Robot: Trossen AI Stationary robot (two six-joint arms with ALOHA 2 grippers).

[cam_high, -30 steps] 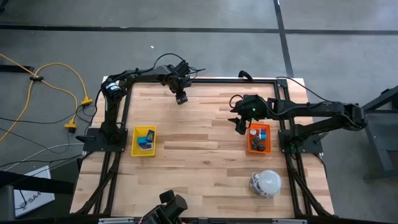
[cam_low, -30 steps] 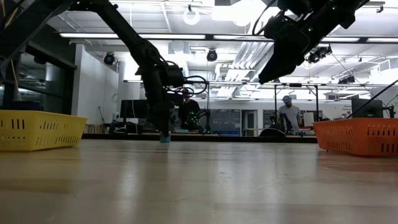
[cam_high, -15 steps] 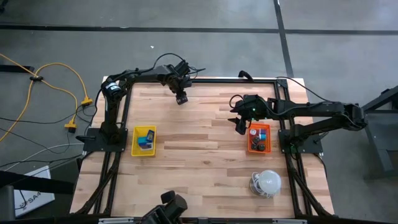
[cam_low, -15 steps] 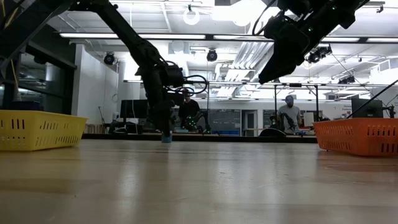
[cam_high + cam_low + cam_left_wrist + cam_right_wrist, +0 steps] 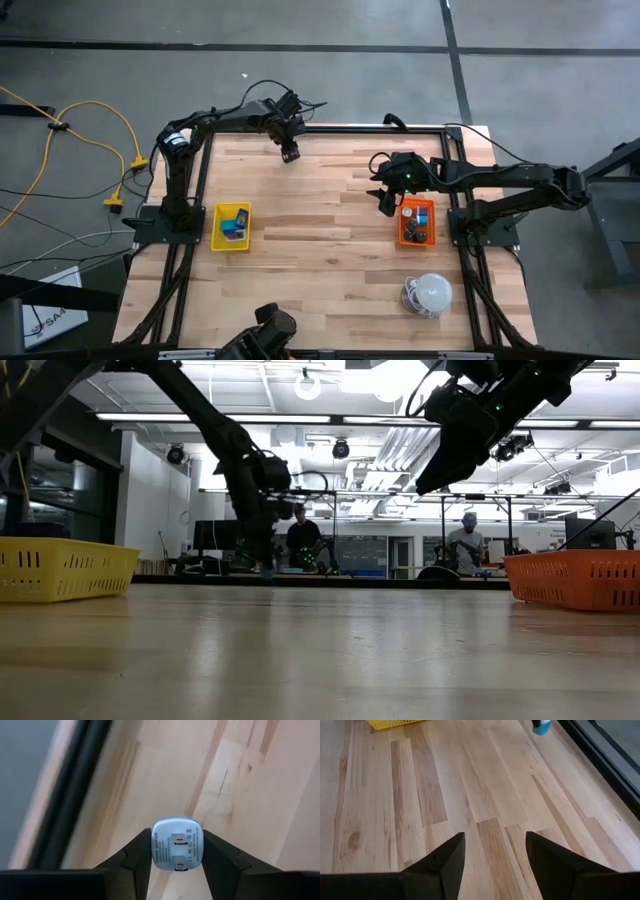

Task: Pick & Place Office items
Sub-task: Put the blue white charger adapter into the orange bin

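A small pale-blue plug adapter (image 5: 177, 844), its two metal prongs facing the wrist camera, is clamped between the fingers of the left pincer (image 5: 290, 154) near the far edge of the tabletop (image 5: 320, 250), beside the black frame rail. The right pincer (image 5: 387, 204) is held above the tabletop with its fingers (image 5: 445, 857) spread apart and nothing between them, just beside the orange tray (image 5: 417, 223), in which several small items are seen. Blue pieces are seen lying in the yellow tray (image 5: 231, 226) on the left side.
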